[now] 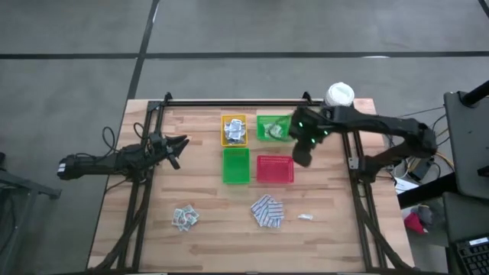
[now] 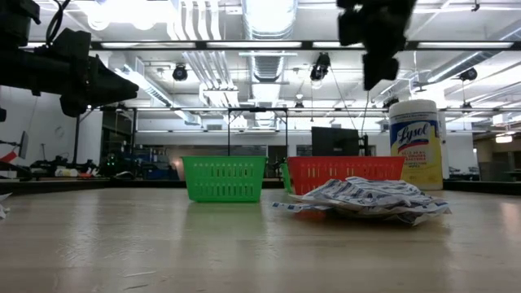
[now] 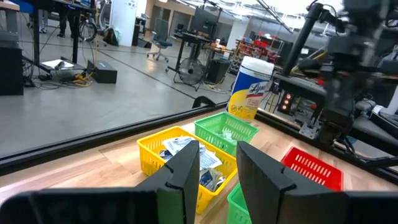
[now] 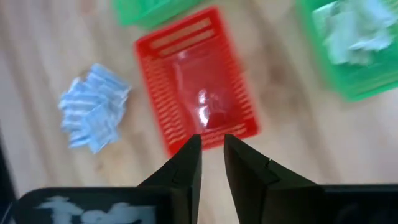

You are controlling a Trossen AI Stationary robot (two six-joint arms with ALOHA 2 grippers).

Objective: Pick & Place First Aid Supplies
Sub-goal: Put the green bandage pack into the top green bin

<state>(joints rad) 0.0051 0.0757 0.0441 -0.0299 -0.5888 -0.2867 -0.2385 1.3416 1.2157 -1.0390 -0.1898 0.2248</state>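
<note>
1. Lying loose on the table (image 1: 199, 244) are the first aid supplies still to be sorted: a blue-and-white pad heap (image 1: 267, 211) just in front of the red tray (image 1: 274, 169), a smaller packet cluster (image 1: 184, 218) toward the left front, and one stray white packet (image 1: 305, 217) off to the right. More supplies are already sitting in the yellow tray (image 1: 234, 130) and the rear green tray (image 1: 272, 127); the front green tray (image 1: 236, 166) and the red one are looking empty.
2. Judging handling: packets are appearing thin, light, floppy and probably slick, overlapping in the heap. Pinching a raised edge or corner at the top of the heap is looking safer than pressing flat; several may be lifting together.
3. Right tool (image 4: 212, 155) is hanging above the red tray's edge, fingers nearly together with a slim gap, holding nothing visible.
4. Left tool (image 3: 217, 171) is waiting at the table's left side, part open and empty.
5. Comparing views: the low view is showing the heap's crumpled height and the Lysol canister (image 2: 415, 143); the overhead view is giving the layout; the right wrist view is showing the red tray's bare floor.
</note>
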